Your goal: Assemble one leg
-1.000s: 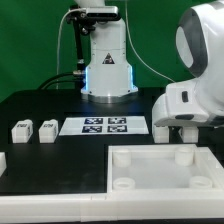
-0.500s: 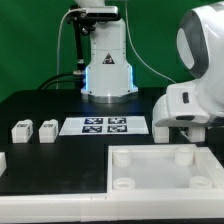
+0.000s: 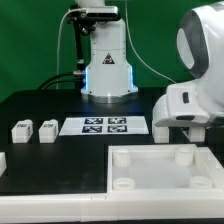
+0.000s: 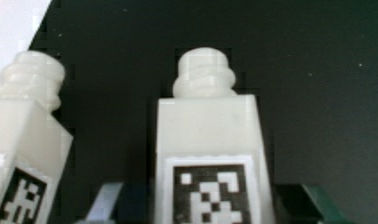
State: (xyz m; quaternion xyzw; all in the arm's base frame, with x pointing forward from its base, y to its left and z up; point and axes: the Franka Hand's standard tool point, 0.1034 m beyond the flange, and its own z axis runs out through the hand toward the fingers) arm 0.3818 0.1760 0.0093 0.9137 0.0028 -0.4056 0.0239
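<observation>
In the exterior view, two loose legs, one and another, stood side by side on the black table at that view's left. The marker board lay just to their right. The tray part occupied the near foreground. The arm hung over the table at that view's right and hid its own tooling.

In the wrist view, the leg lay on the table between the fingers of the gripper, tag face towards the camera. The jaws were closed on the leg, one finger on either side. A neighbouring leg lay just beside it.
</observation>
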